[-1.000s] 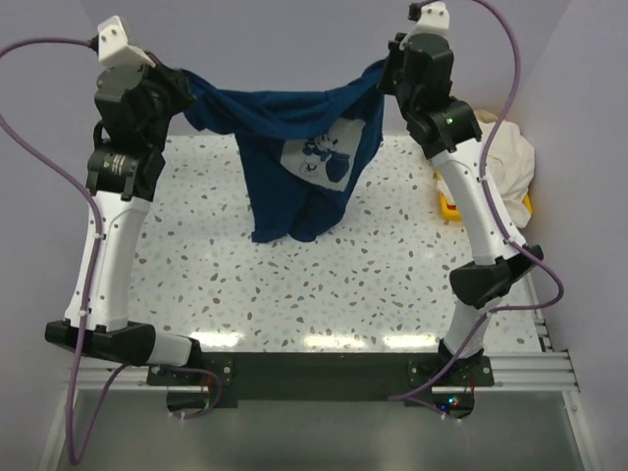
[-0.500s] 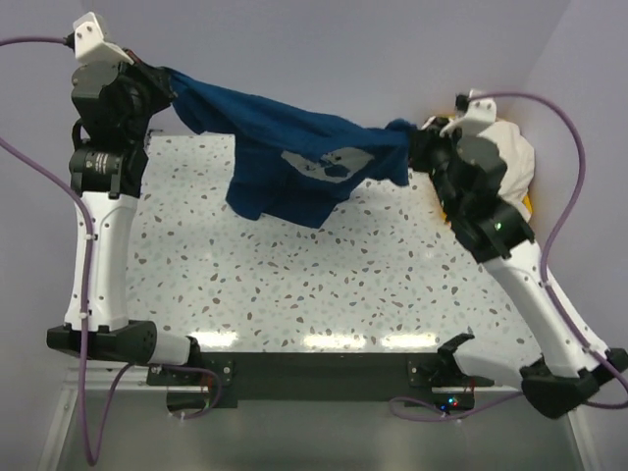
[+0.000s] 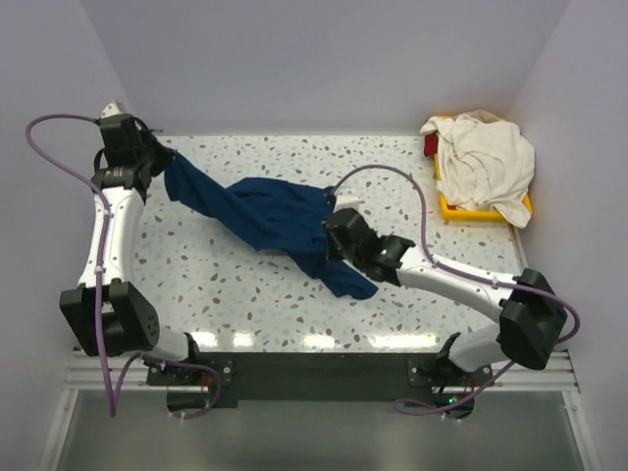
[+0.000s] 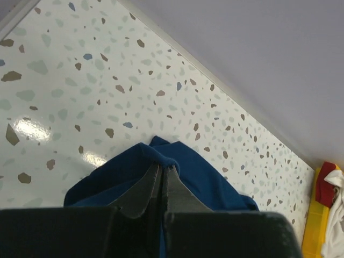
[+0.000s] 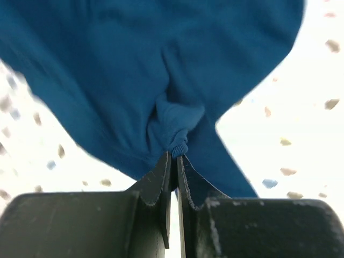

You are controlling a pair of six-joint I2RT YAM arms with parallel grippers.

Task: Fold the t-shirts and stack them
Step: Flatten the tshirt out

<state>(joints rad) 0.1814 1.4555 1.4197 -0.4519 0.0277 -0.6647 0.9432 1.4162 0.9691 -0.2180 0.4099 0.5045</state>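
Speckled worktop holds the navy t-shirt, pulled from far left corner to middle. Left gripper and right gripper pinch it tight. Cream t-shirt waits far right. This looks like spreading; next, lay it flat.

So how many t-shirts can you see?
2: a dark navy blue cloth t-shirt across the speckled table, and a cream white cloth t-shirt on the yellow plastic tray; more may hide underneath.

Two t-shirts, two pincers, one tray, perhaps one red thing.
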